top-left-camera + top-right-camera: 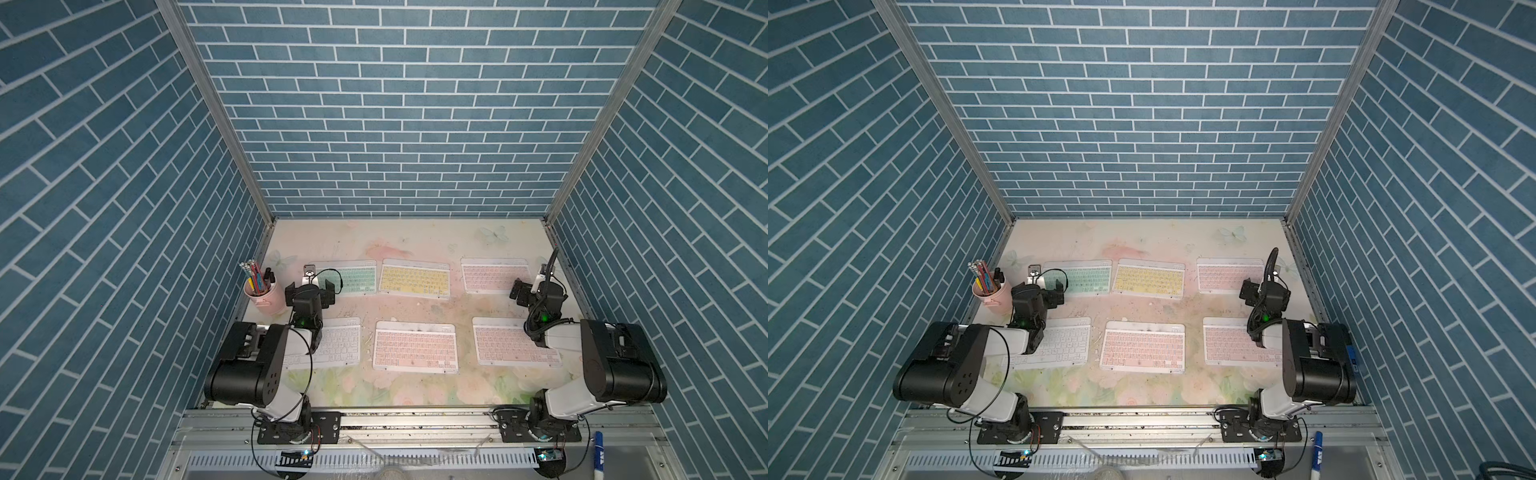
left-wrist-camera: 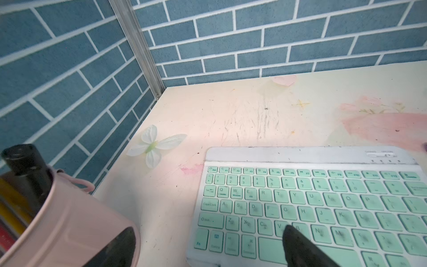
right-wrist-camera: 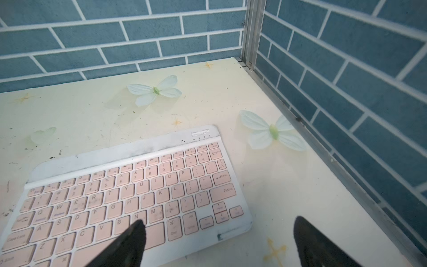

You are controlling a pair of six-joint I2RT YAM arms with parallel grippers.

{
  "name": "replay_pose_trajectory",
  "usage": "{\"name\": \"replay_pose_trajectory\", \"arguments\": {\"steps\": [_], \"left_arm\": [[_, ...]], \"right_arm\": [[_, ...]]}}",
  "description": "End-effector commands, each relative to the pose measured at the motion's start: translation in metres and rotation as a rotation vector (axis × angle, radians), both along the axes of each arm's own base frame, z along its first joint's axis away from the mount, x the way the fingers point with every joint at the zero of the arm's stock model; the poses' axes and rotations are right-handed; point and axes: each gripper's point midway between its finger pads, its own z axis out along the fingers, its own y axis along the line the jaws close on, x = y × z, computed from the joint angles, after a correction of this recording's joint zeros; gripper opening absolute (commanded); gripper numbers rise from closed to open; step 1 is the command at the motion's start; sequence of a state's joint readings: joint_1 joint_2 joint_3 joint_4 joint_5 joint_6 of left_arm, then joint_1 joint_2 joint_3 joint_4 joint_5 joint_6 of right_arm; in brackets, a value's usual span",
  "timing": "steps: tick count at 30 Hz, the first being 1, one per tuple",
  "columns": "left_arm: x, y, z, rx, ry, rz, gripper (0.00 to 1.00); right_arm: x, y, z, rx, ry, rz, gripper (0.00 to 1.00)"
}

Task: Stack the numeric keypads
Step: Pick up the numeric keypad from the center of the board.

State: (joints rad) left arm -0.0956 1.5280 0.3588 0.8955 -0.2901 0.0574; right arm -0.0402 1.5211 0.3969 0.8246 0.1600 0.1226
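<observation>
Two rows of three lie flat on the floral table [image 1: 415, 241], each apart from the next and none stacked. In the far row the green keypad [image 1: 357, 280] is at the left, the yellow keypad [image 1: 415, 277] just beside it in the middle, and the far pink keypad [image 1: 490, 274] at the right. In the near row the white keypad [image 1: 338, 343] is at the left, partly hidden under the left arm, then the middle pink keypad [image 1: 415, 346], then the near pink keypad [image 1: 513, 347] at the right, its right end under the right arm. The left gripper [image 2: 208, 245] hangs between the pink pencil cup [image 1: 266, 297] and the green keypad's left end, jaws wide apart with nothing between them; in the left wrist view one finger shows against the cup and the other over the green keys. The right gripper [image 3: 221, 242] hangs at the far pink keypad's near right corner, jaws spread wide and holding nothing, one finger over the pink keys and the other over bare table beside the right wall
</observation>
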Motion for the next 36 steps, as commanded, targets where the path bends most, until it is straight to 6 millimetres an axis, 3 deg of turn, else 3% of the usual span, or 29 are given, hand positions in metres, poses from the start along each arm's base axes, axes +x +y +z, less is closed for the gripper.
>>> {"name": "replay_pose_trajectory", "arguments": {"steps": [1,33,36], "left_arm": [[0.004,0.002,0.006,-0.003,-0.02,0.006,1.0],[0.004,0.002,0.005,-0.006,-0.015,0.004,1.0],[0.002,0.01,0.016,-0.004,-0.02,0.057,0.92]], "right_arm": [[0.002,0.002,0.002,-0.032,-0.007,0.024,0.99],[0.002,0.002,0.002,-0.033,-0.004,0.024,0.99],[0.002,0.003,0.003,-0.035,-0.014,0.025,0.9]]}}
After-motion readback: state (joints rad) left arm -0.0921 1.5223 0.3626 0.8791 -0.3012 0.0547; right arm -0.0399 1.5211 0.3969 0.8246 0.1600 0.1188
